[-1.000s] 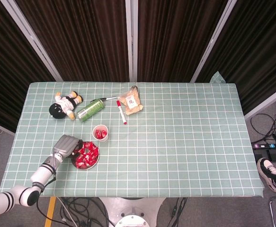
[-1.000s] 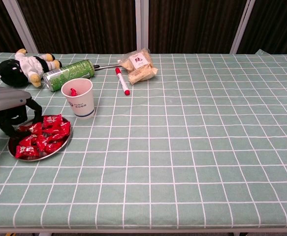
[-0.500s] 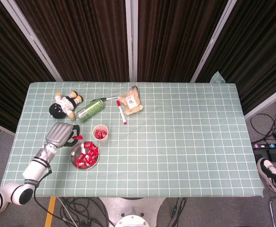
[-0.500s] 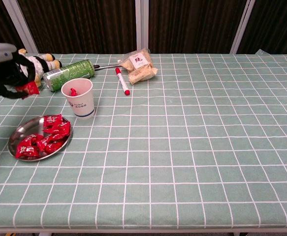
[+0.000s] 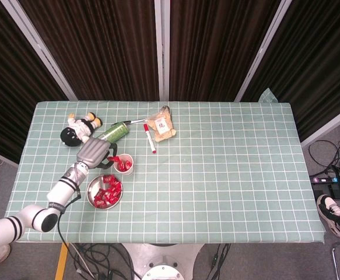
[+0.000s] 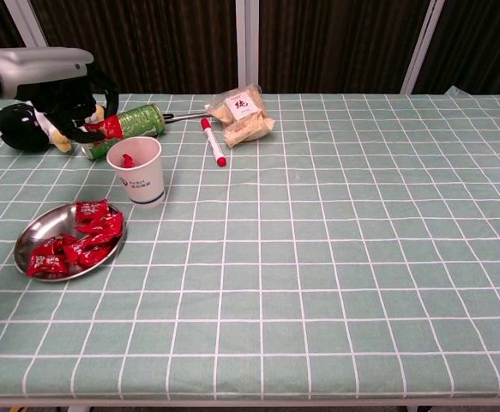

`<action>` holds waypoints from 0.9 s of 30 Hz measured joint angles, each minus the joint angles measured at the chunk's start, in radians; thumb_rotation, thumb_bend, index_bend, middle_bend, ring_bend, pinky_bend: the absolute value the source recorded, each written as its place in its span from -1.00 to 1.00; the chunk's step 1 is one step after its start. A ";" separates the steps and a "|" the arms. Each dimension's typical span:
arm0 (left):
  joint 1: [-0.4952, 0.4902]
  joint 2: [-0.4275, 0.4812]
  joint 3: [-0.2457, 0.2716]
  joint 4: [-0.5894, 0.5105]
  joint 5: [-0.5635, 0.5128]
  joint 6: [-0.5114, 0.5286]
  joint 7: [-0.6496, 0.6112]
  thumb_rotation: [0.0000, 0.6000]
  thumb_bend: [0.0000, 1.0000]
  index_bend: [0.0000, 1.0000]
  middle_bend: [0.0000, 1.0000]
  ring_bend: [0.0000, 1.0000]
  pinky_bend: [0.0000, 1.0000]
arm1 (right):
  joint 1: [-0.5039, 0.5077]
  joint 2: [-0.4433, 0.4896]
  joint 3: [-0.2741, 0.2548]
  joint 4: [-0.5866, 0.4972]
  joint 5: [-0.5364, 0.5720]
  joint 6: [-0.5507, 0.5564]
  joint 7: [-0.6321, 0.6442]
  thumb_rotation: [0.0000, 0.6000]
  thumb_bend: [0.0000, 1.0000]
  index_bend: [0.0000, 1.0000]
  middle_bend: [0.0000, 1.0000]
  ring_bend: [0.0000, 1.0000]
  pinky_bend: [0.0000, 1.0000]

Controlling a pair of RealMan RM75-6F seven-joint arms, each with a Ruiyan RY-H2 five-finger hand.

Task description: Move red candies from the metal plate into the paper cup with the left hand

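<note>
My left hand (image 5: 95,153) (image 6: 68,94) hovers above the table just left of the paper cup (image 5: 123,164) (image 6: 137,169), pinching a red candy (image 6: 108,127) (image 5: 115,158) near the cup's rim. Red candy lies inside the cup. The metal plate (image 5: 90,196) (image 6: 27,234) with several red candies (image 5: 105,191) (image 6: 74,240) sits in front of the cup, near the table's front left. My right hand shows partly at the head view's right edge.
A plush toy (image 5: 78,129) (image 6: 28,121) and a green can (image 5: 112,134) (image 6: 128,125) lie behind the cup. A red marker (image 5: 150,138) (image 6: 213,141) and a snack bag (image 5: 161,125) (image 6: 242,114) lie further right.
My left hand rose from the plate with a red candy, then swung right and back toward the cup. The plate and cup stayed put.
</note>
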 measured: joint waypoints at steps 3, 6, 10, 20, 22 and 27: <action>-0.015 -0.015 0.003 0.012 -0.021 -0.016 0.020 1.00 -0.32 0.21 1.00 0.92 1.00 | 0.003 0.000 -0.002 0.001 -0.007 -0.001 0.006 1.00 -0.81 -1.00 -0.76 -0.86 -0.53; -0.023 -0.026 0.009 0.017 -0.029 -0.022 0.026 1.00 -0.32 0.21 1.00 0.92 1.00 | 0.003 -0.001 -0.002 0.003 -0.008 0.000 0.007 1.00 -0.81 -1.00 -0.76 -0.86 -0.53; -0.031 -0.034 0.012 0.019 -0.028 -0.023 0.023 1.00 -0.32 0.18 1.00 0.92 1.00 | 0.004 -0.003 -0.002 0.005 -0.006 -0.003 0.008 1.00 -0.81 -1.00 -0.76 -0.86 -0.53; -0.040 -0.023 0.025 -0.007 -0.027 -0.019 0.036 1.00 -0.33 -0.27 0.99 0.90 1.00 | 0.028 -0.011 -0.019 0.015 -0.044 -0.039 0.020 1.00 -0.80 -1.00 -0.80 -0.94 -0.67; -0.036 -0.015 0.026 -0.018 -0.026 -0.004 0.041 1.00 -0.33 -0.27 0.99 0.90 1.00 | 0.034 -0.013 -0.019 0.017 -0.050 -0.042 0.022 1.00 -0.80 -1.00 -0.80 -0.94 -0.68; -0.004 0.020 0.028 -0.070 -0.010 0.068 0.041 1.00 -0.33 -0.27 0.99 0.90 1.00 | 0.044 -0.012 -0.011 0.016 -0.050 -0.043 0.020 1.00 -0.80 -1.00 -0.80 -0.94 -0.68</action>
